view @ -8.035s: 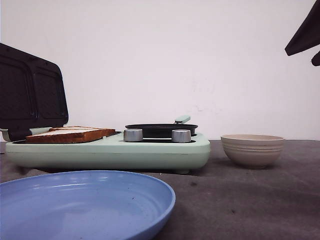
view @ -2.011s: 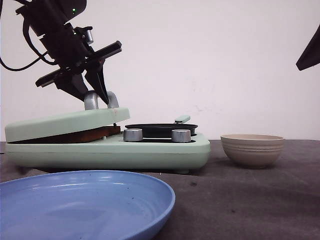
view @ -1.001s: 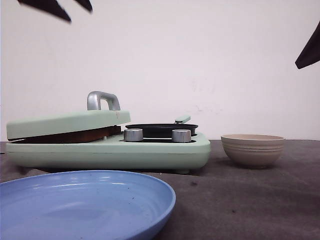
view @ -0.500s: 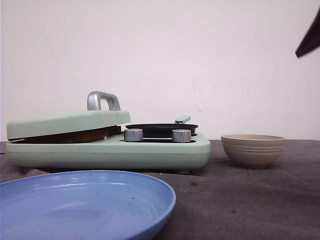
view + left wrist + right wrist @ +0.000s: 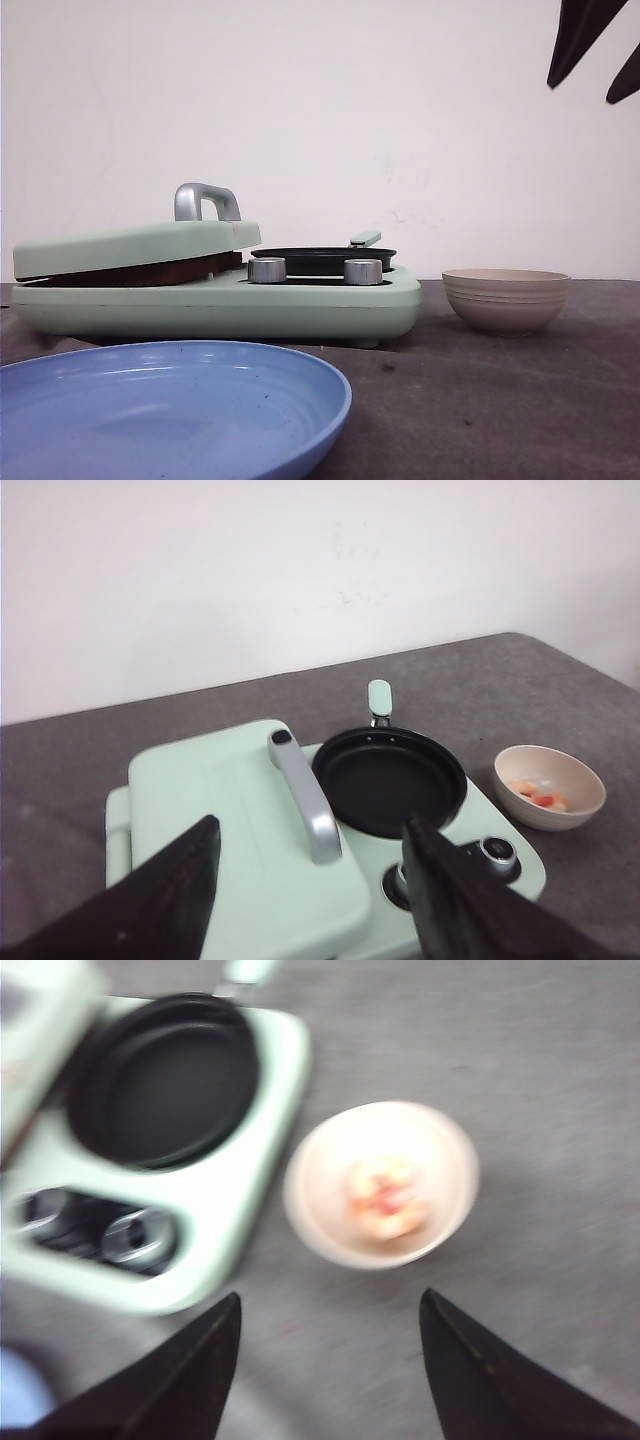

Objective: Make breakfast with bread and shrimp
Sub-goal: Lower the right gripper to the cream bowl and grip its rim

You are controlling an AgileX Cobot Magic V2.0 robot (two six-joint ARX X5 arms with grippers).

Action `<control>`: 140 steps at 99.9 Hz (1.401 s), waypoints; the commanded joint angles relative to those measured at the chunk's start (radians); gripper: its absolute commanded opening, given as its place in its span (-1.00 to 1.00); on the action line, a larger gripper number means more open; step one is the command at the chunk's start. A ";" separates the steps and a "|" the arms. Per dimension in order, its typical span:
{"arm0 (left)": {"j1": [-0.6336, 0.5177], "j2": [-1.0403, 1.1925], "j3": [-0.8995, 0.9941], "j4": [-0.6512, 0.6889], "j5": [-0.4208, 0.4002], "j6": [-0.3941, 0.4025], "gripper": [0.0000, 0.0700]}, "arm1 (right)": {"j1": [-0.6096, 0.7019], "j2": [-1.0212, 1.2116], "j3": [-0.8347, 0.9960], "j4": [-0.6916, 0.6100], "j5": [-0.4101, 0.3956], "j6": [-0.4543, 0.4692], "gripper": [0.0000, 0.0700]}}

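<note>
The bread shows only as a brown crust edge (image 5: 140, 272) under the shut lid (image 5: 130, 245) of the mint-green breakfast maker. The shrimp (image 5: 385, 1195) lie in the beige bowl (image 5: 506, 298) to the right of the maker; they also show in the left wrist view (image 5: 540, 796). My right gripper (image 5: 598, 72) is open and empty, high above the bowl; in its wrist view (image 5: 330, 1295) the bowl is just ahead of the fingertips, blurred. My left gripper (image 5: 310, 823) is open and empty, high above the lid's silver handle (image 5: 305, 800), and out of the front view.
A black round pan (image 5: 323, 258) sits on the maker's right half, behind two silver knobs (image 5: 266, 270). A large blue plate (image 5: 170, 410) lies at the front left. The dark table (image 5: 480, 400) runs on around the bowl.
The left gripper shut the lid over the bread, let go of the handle and rose out of the front view. The right gripper has moved left, further into the front view.
</note>
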 commanded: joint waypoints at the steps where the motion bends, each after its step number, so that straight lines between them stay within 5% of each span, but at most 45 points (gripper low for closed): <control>1: -0.002 -0.032 -0.009 0.019 -0.008 -0.025 -0.19 | -0.026 0.075 0.050 -0.009 -0.003 -0.071 0.00; 63: -0.002 -0.183 -0.031 -0.121 -0.029 -0.024 -0.19 | -0.220 0.607 0.246 0.026 -0.153 -0.094 0.00; 140: -0.002 -0.186 -0.031 -0.135 -0.054 -0.041 -0.19 | -0.245 0.781 0.246 0.161 -0.222 -0.091 0.00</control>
